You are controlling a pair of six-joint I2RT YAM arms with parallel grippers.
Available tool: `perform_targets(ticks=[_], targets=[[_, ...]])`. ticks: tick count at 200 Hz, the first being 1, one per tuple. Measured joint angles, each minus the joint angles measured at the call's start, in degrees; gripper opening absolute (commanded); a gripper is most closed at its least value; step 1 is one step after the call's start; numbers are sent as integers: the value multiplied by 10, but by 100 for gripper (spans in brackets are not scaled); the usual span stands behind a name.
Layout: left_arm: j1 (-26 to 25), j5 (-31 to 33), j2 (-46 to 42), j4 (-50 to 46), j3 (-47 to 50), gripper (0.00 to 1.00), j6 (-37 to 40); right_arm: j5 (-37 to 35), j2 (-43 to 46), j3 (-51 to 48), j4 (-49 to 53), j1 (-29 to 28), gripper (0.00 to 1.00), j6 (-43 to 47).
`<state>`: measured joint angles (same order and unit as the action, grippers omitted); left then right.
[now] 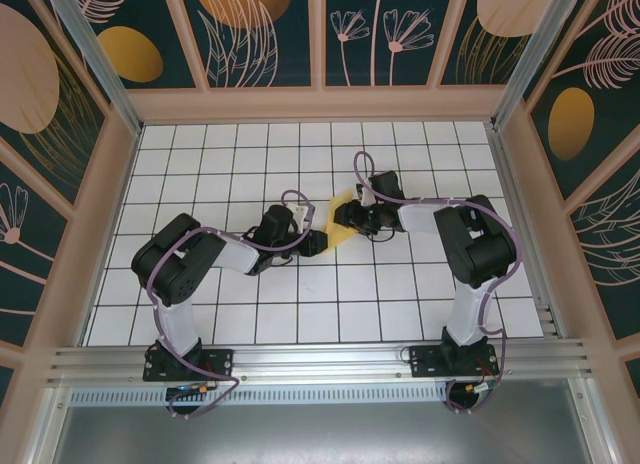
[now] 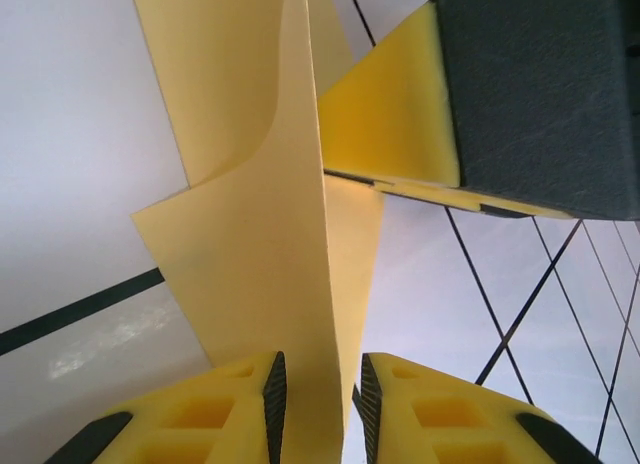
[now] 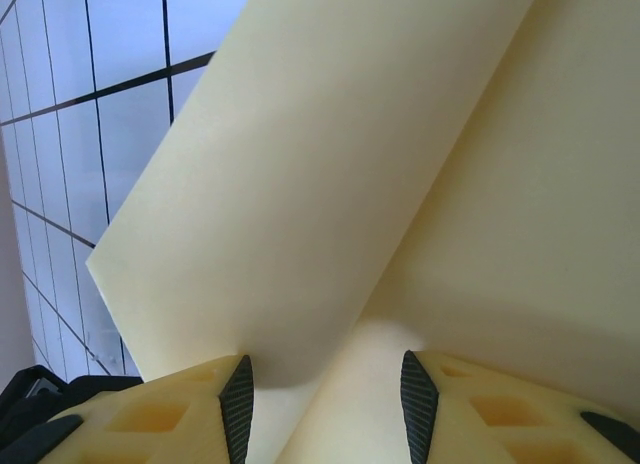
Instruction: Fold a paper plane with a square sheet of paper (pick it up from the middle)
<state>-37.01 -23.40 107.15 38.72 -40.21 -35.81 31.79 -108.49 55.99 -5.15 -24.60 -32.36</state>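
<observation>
The left gripper (image 1: 319,242) reaches in from the left to the middle of the white gridded table (image 1: 300,304). Its jaws stand parted, with a gap far wider than the thin paper between them. In the left wrist view, the left gripper (image 2: 321,366) has its yellow fingers on either side of an upright flap of the square sheet of paper (image 2: 260,274). The flap runs down close along the dark pad (image 2: 273,394) of the finger on the left of that view. Whether it actually touches that pad cannot be told.

The right gripper (image 1: 346,218) comes in from the right, just beside the left one, so the two meet nose to nose over the sheet. Its jaws are also parted. In the right wrist view, the right gripper (image 3: 327,372) straddles a valley crease of the sheet (image 3: 330,184), and its two black pads stand well apart. The paper rises on both sides of the crease, pale yellow and partly folded. A yellow finger (image 2: 395,114) of the right gripper also shows at the upper right of the left wrist view, close against the paper.

From above, the sheet (image 1: 344,235) lies near the table's centre between the two grippers, with yellow corners showing past the fingers.
</observation>
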Motion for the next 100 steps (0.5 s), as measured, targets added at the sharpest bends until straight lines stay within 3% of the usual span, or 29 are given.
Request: perform_targets(ticks=[100], targets=[[-17,16,0,17,1,21,2,-1,0,1,0,0,47,-10]])
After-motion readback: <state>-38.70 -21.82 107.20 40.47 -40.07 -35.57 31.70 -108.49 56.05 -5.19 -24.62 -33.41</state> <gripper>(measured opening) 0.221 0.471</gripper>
